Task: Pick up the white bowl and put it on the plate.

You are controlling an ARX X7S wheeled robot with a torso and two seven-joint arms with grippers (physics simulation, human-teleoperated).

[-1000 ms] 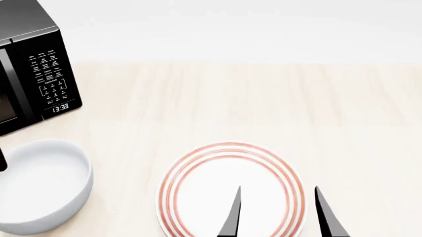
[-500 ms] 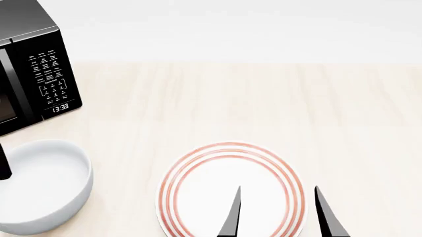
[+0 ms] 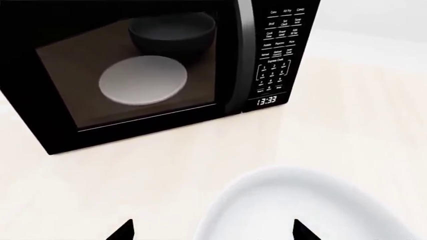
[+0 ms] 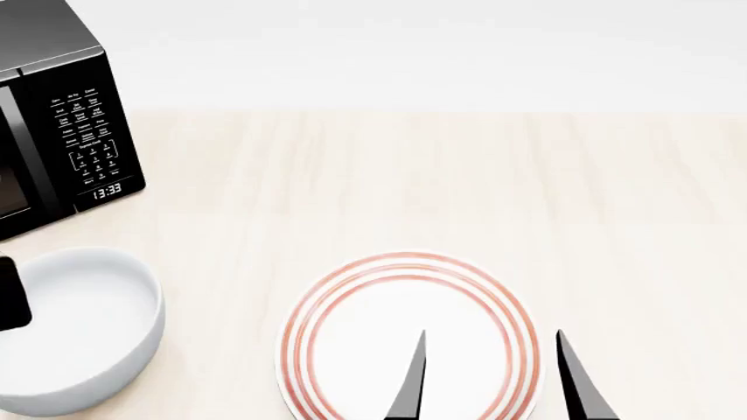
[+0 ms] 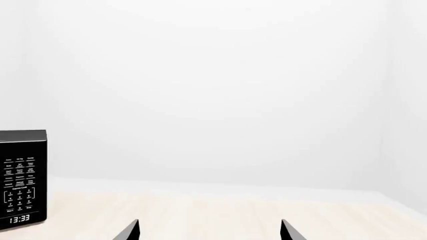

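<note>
Black left gripper point(image 4: 12, 293) now further in over the white bowl's point(image 4: 76, 328) near-left rim than a moment ago, jaws spread wide, holding nothing. White bowl deep, glossy, thick-rimmed, resting on the pale wood table point(image 4: 467, 184) in front of the microwave point(image 4: 59, 114), well apart from the red-ringed plate point(image 4: 408, 332). Right gripper point(image 4: 491, 376) parked over the plate's near edge, jaws likewise apart, unchanged.

A: What crowds the white bowl point(image 4: 73, 328)?
B: The microwave point(image 4: 65, 114), just behind it at upper left.
A: And toward the plate point(image 4: 408, 337)?
B: Bare table point(image 4: 467, 184) lies between; only the right gripper point(image 4: 491, 376), fingers apart, hangs over the plate's lower edge.
</note>
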